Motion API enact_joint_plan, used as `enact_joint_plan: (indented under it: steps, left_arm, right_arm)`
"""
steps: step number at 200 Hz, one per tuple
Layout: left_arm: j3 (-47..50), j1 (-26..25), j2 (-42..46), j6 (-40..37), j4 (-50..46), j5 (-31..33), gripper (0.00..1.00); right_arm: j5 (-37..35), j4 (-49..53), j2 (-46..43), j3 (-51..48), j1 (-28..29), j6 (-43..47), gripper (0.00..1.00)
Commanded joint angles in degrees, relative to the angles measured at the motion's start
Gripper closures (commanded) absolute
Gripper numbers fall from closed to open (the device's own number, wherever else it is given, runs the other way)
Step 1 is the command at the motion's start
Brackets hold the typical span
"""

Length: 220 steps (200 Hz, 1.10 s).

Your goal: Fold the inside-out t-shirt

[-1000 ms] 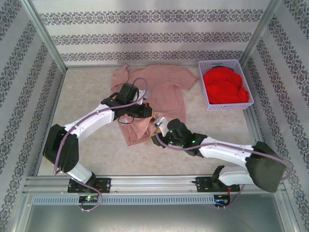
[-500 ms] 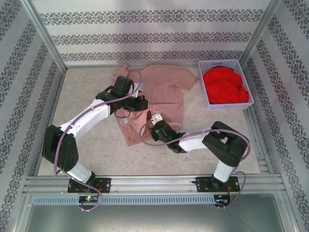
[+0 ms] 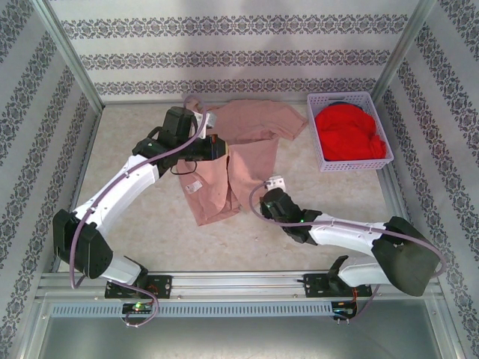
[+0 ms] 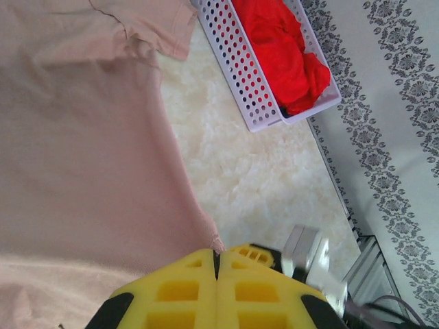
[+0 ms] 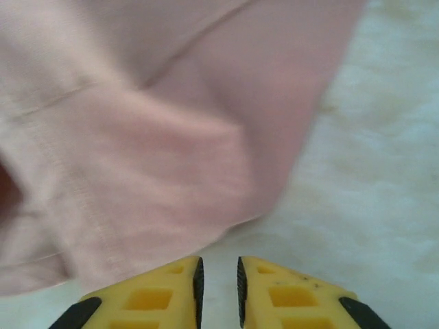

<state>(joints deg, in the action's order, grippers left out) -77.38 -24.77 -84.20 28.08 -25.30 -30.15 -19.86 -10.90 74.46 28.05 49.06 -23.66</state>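
The inside-out t-shirt (image 3: 254, 146) is salmon pink and lies spread at the middle far side of the table, with its lower left part bunched and folded over. My left gripper (image 3: 221, 147) hovers over the shirt's left half. In the left wrist view its yellow fingers (image 4: 185, 295) are shut on a small tip of the t-shirt (image 4: 82, 137) hem. My right gripper (image 3: 267, 194) sits just right of the shirt's lower part. It stands open by a narrow gap over bare table, nothing between its fingers (image 5: 288, 295), and the t-shirt (image 5: 171, 123) edge lies just ahead.
A white perforated basket (image 3: 313, 131) holding a bright red garment (image 3: 350, 133) stands at the far right, and also appears in the left wrist view as basket (image 4: 240, 75) and red garment (image 4: 281, 48). Patterned walls and metal posts enclose the table.
My left gripper has carried the pinched shirt fabric toward the far side. My right gripper has let go of the shirt and drawn back to the right, off the cloth.
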Motion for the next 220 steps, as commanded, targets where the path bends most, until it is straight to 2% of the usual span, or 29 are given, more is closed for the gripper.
enact_joint_plan:
  steps: [1,45,89,105,133,162,177,190,220]
  left_arm:
    - [-1.7,-0.3,0.5,-0.6,-0.8,0.0,1.0]
    - [-2.6,-0.2,0.4,-3.2,-4.3,2.3,1.0]
    - [-4.1,0.0,0.7,-5.2,-8.1,3.9,1.0]
    - [-4.7,0.2,0.9,-6.1,-9.5,4.6,1.0]
    - [-4.4,0.3,1.5,-6.5,-9.9,5.0,1.0]
    - [-4.1,0.2,2.2,-4.3,-8.4,1.8,1.0]
    - [-4.3,0.2,2.5,-3.0,-7.7,0.0,1.0]
    - [-4.8,0.2,2.4,-2.7,-8.0,0.0,1.0]
    - [-6.1,0.2,1.9,-2.6,-9.3,-0.7,1.0]
  right_arm:
    - [10.2,-9.1,2.3,2.4,2.5,7.0,0.72]
    - [17.7,-20.6,16.6,9.5,2.4,12.6,0.77]
    - [11.1,-25.3,26.3,15.3,-0.4,14.1,0.86]
    - [7.7,-26.1,26.9,15.4,-2.0,14.9,0.87]
    - [7.3,-25.6,26.7,15.0,-4.2,15.1,0.87]
    - [-0.6,-23.2,27.8,16.2,-4.5,10.9,0.86]
    - [3.1,-25.6,28.0,15.6,-4.0,10.6,0.85]
    - [7.3,-27.5,28.6,15.6,-2.3,13.9,0.83]
    - [12.2,-31.4,32.2,17.7,-0.1,17.3,0.82]
